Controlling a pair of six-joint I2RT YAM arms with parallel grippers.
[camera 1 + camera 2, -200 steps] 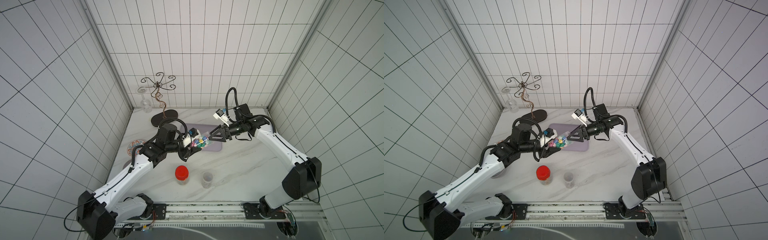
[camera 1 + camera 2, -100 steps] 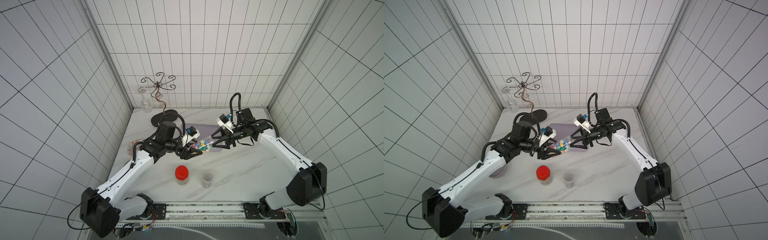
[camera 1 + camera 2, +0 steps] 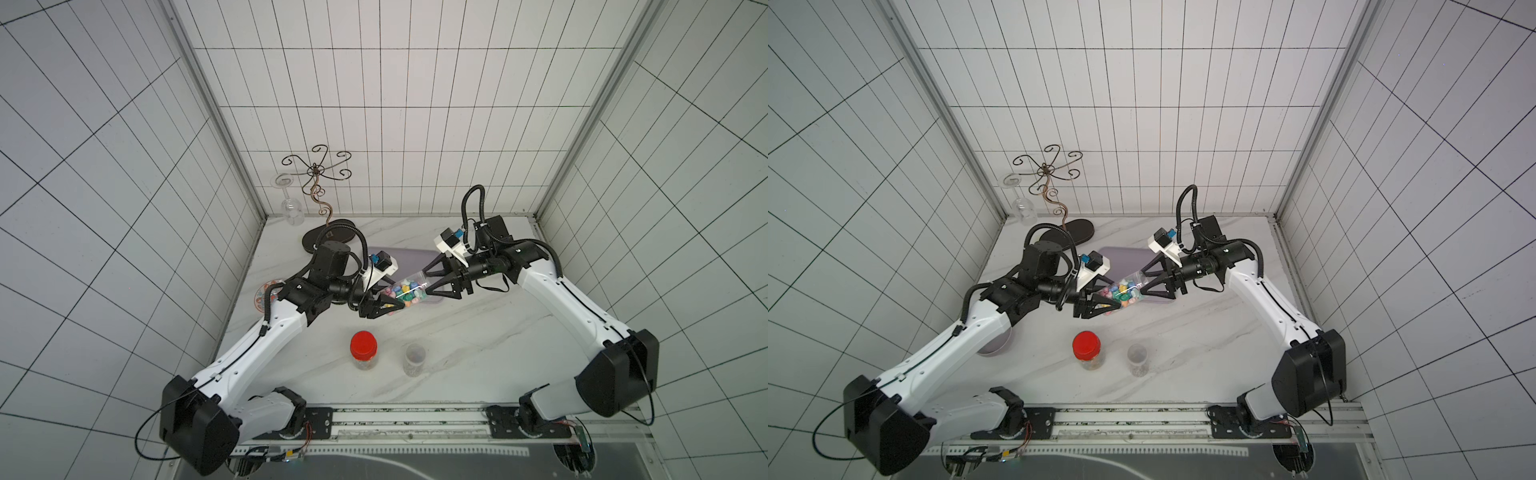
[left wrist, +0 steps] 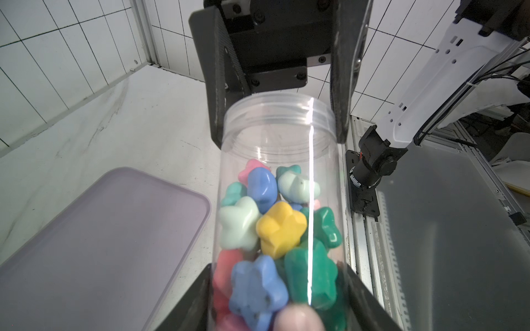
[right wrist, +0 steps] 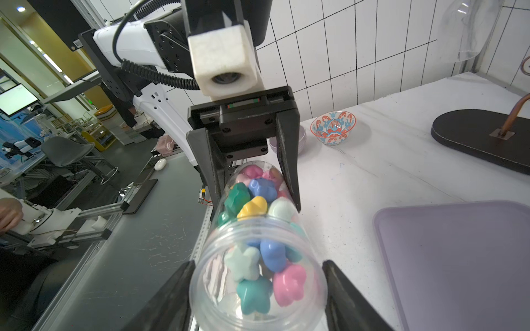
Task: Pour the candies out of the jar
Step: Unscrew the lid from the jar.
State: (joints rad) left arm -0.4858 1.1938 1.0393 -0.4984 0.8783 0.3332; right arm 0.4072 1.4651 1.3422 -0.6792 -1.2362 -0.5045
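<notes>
A clear, lidded jar (image 3: 405, 289) (image 3: 1121, 291) hangs nearly level above the table, by the front edge of a purple tray (image 3: 409, 255). My left gripper (image 3: 392, 299) (image 4: 279, 266) is shut on its base end. Star-shaped candies (image 4: 279, 229) (image 5: 258, 206) in blue, yellow, green, pink and mint fill the base half and a few lie near the mouth. My right gripper (image 3: 426, 283) (image 5: 258, 262) faces the left one, open, with a finger on either side of the jar's mouth (image 5: 258, 286). One finger stands clear of the rim.
A red-lidded jar (image 3: 363, 347) and a small clear cup (image 3: 414, 357) stand near the table's front. A patterned bowl (image 5: 332, 127) and a purple bowl (image 3: 994, 345) sit at the left under my left arm. A rack's black base (image 3: 328, 239) and hanging wine glass (image 3: 291, 203) fill the back left corner.
My right wrist has rolled round the jar's mouth and its jaws have spread wider. The jar stays in my left gripper, about where it was.
</notes>
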